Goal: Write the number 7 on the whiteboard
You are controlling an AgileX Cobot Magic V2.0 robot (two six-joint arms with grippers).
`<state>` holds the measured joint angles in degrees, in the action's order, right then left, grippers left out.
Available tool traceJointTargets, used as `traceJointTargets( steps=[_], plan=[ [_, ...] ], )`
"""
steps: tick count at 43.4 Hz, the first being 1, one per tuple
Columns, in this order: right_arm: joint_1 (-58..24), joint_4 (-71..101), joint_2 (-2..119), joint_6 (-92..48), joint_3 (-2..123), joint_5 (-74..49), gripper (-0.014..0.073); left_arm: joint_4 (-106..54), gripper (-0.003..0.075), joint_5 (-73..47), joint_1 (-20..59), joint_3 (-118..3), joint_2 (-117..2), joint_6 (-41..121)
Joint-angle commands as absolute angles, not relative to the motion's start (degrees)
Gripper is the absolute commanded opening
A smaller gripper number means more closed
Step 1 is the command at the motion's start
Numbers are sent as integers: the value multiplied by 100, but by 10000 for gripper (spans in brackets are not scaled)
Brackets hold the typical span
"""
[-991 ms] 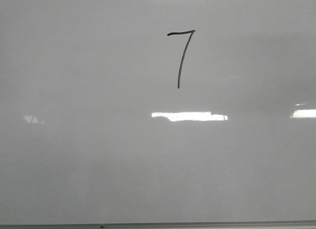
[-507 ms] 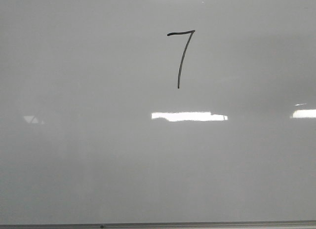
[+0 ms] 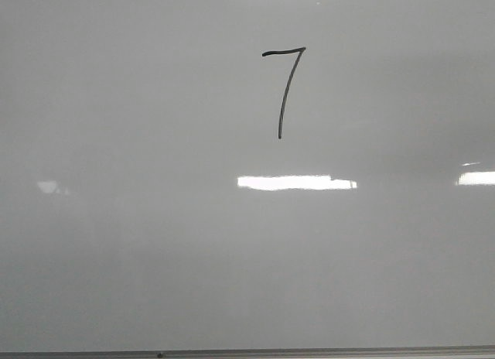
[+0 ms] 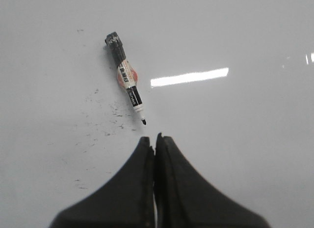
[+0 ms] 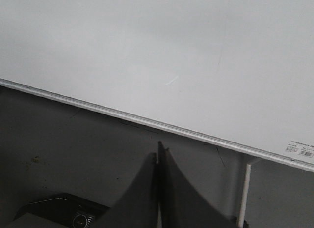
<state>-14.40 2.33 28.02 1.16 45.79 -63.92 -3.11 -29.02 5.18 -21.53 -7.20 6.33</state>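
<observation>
A thin black number 7 [image 3: 283, 88] is drawn on the whiteboard [image 3: 155, 243], above the middle of the front view. Neither gripper shows in the front view. In the left wrist view my left gripper [image 4: 154, 138] is shut and empty, its tips just short of a black and white marker [image 4: 125, 79] that lies uncapped on the whiteboard [image 4: 245, 139], tip toward the fingers. In the right wrist view my right gripper [image 5: 158, 150] is shut and empty, off the board over dark floor, near the whiteboard's [image 5: 147, 51] grey frame edge [image 5: 122, 116].
Small black ink specks [image 4: 103, 125] dot the board beside the marker. Bright glare patches [image 3: 296, 182] lie below the digit. A white leg [image 5: 244, 188] and a dark device [image 5: 59, 213] sit below the board's edge in the right wrist view.
</observation>
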Motion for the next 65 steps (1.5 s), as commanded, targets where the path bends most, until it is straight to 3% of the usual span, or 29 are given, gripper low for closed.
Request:
traceJointTargets(
  steps=[1, 18, 65],
  plan=[
    [-1406, 171, 2822, 126, 4704, -6061, -118, 0, -21, -1693, 513, -1725, -427, 0],
    [-1406, 171, 2822, 126, 4704, -6062, -118, 198, -21, 222, 513, 113, 131, -262],
    [-1406, 171, 2822, 126, 4704, -6073, -118, -77, -21, 354, 256, 113, 131, 279]
  ],
)
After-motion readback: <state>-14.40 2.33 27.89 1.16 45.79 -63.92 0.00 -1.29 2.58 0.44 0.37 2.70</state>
